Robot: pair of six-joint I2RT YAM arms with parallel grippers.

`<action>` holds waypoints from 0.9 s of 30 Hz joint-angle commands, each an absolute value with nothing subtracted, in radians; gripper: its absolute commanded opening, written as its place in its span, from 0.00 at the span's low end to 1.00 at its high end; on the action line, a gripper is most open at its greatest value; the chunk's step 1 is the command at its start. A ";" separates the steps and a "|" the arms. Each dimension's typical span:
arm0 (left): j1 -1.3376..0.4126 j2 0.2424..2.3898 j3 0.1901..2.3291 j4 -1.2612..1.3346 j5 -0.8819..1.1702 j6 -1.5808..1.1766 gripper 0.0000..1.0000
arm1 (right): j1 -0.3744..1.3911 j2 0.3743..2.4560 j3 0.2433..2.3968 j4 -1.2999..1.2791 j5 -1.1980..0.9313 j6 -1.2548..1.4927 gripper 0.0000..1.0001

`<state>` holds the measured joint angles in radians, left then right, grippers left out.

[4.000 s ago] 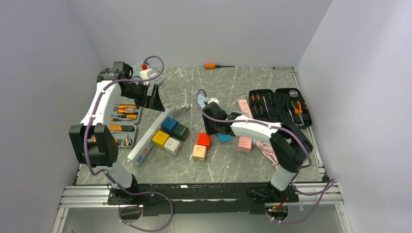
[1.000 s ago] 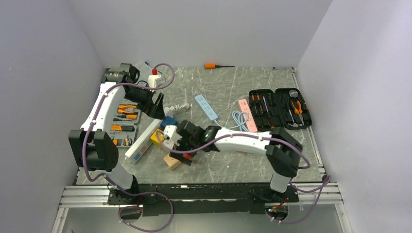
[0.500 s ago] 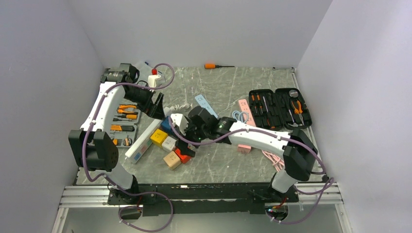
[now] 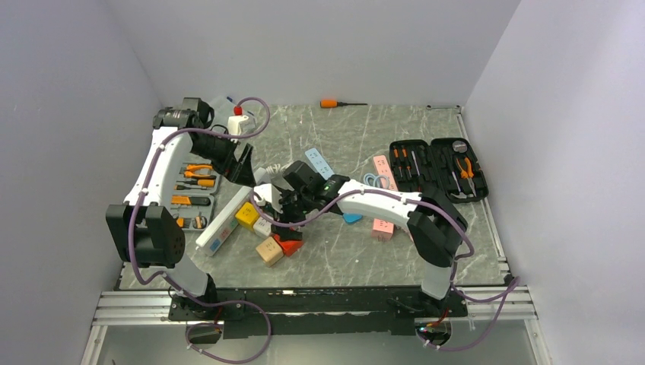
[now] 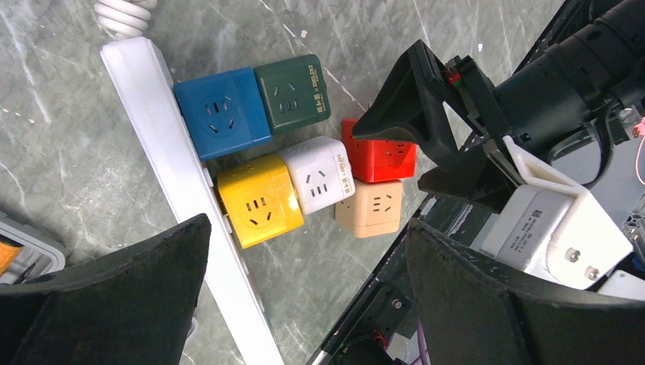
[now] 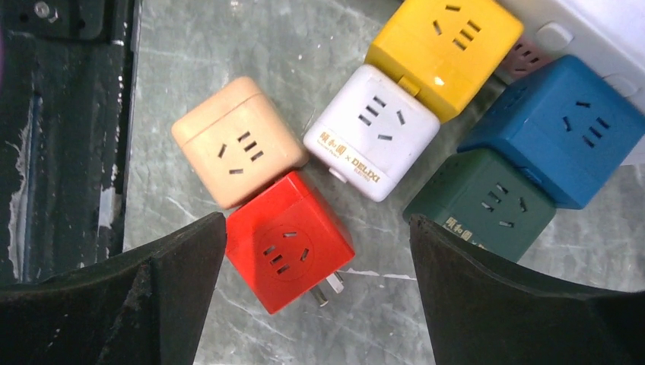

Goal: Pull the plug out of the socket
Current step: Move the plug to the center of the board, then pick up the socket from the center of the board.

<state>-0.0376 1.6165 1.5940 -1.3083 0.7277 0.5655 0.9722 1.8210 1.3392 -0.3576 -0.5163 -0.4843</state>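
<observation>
A: Jaws?
B: Right gripper (image 6: pixel 316 228) is wide, with nothing between the fingers. Left gripper (image 5: pixel 308 224) is wide too, and empty.
A: Where's the right one?
B: Over the cube cluster, left of the table's (image 4: pixel 365 255) centre. In its wrist view the red cube (image 6: pixel 289 247) sits under the gap. Can't tell if there's contact.
A: Left?
B: Raised at the far-left of the cluster, looking down on it, apart from everything.
A: Plug and socket layout?
B: White power strip (image 5: pixel 175 167) runs diagonally, near-left to far-right. Blue cube (image 5: pixel 220 114) and yellow cube (image 5: pixel 258 201) sit tight against its right side. Green cube (image 5: pixel 293 93) butts the blue one and white cube (image 5: pixel 319 173) butts the yellow one, both on the side away from the strip.
A: Red one plugged in?
B: No. Its prongs (image 6: pixel 331 287) are bare, sticking out over open table. It lies touching the beige cube (image 6: pixel 236 144), just beside the white one, on the near side of the cluster.
A: Beige?
B: Flat on the table, nearest of the group, socket face up.
</observation>
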 commanded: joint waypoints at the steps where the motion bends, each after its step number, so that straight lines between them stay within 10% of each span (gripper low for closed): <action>1: -0.034 1.612 1.634 -1.334 0.733 0.598 0.99 | 0.979 1.818 1.316 -0.331 -0.543 -0.548 0.91; 27: -0.064 1.568 1.675 -1.416 0.692 0.643 0.99 | 1.150 1.673 1.068 -0.127 -0.212 -0.338 0.87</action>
<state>-0.0391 1.6142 1.6547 -1.3743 0.7078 0.5884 1.1301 1.7031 1.0515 -0.2398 -0.2504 -0.3977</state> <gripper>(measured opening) 0.994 0.870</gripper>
